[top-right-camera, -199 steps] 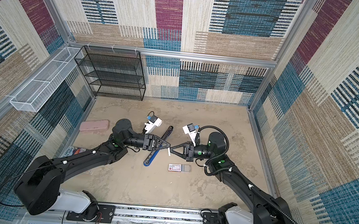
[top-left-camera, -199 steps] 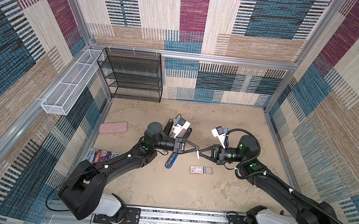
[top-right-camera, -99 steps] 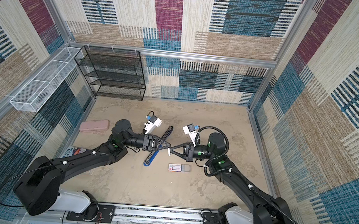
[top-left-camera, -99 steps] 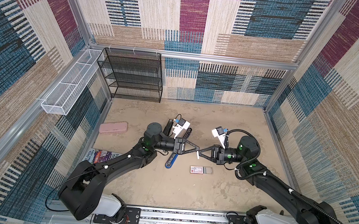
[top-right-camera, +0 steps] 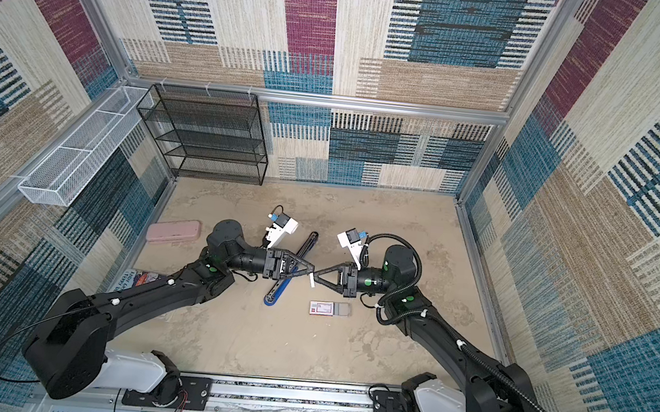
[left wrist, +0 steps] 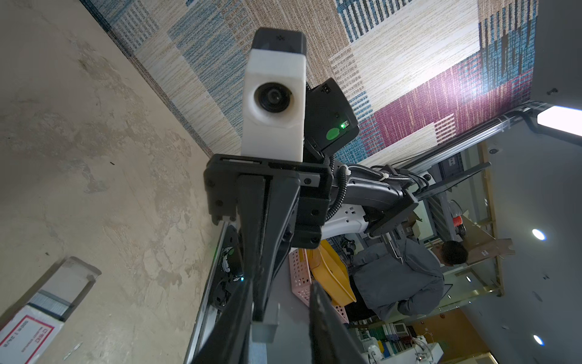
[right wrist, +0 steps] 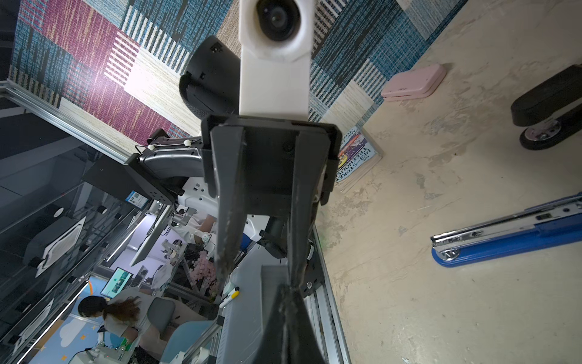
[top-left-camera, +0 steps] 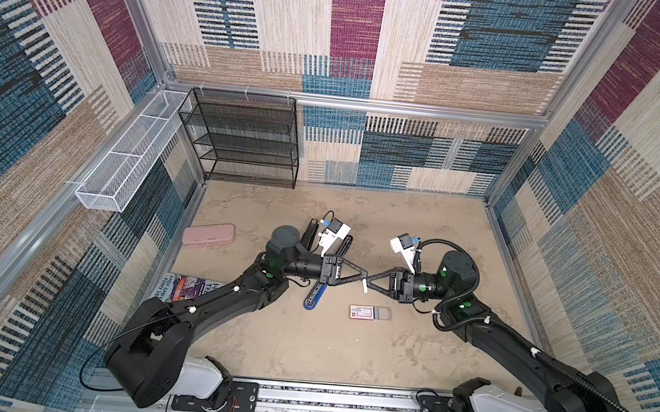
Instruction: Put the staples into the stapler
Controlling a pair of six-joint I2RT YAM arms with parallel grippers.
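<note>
Sandy floor (top-left-camera: 305, 346), with the stapler (top-left-camera: 312, 297) lying open.
Right claw (top-left-camera: 372, 281) pinches the staples (top-left-camera: 364, 286); left claw (top-left-camera: 361, 277) is spread, likely handing over.

Staples (left wrist: 266, 331) within jaws of right gripper (left wrist: 263, 312)

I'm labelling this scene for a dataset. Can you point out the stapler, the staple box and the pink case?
stapler (right wrist: 510, 244): right wrist view, on its blue base.
staple box (top-left-camera: 362, 312): in a top view, on the red-labelled sleeve.
pink case (top-left-camera: 209, 234): in a top view, on the middle of its lid.
</note>
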